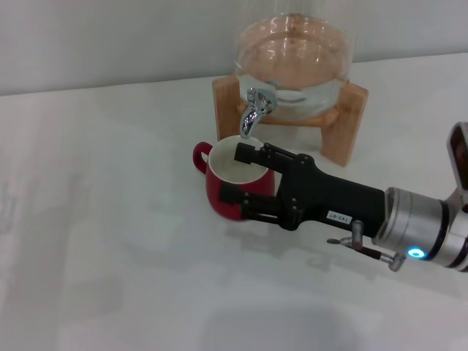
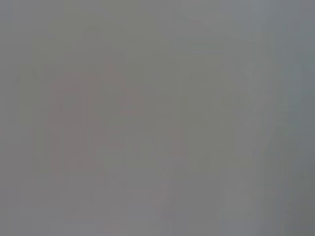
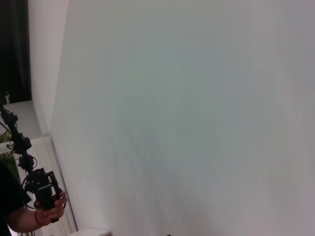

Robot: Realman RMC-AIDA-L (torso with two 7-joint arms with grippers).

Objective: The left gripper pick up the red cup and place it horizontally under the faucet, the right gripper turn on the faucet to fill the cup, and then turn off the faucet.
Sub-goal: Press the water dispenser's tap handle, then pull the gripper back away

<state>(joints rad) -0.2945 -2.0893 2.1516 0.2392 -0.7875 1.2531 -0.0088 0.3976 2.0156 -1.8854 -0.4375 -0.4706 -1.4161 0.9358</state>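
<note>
Red cup (image 1: 232, 186) sits upright right under faucet (image 1: 254, 110) spout. I see the right gripper (image 1: 241, 175) clamped on cup's rim, not the left. Placing step; next: let go, lift to the lever.

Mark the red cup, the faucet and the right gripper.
red cup (image 1: 228, 206): head view, lower red wall.
faucet (image 1: 254, 111): head view, chrome body above the spout.
right gripper (image 1: 235, 173): head view, midway between its fingertips, over the cup.

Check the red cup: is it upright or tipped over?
Upright. The red cup stands on the table under the faucet, white inside facing up, with the right gripper at its rim.
</note>
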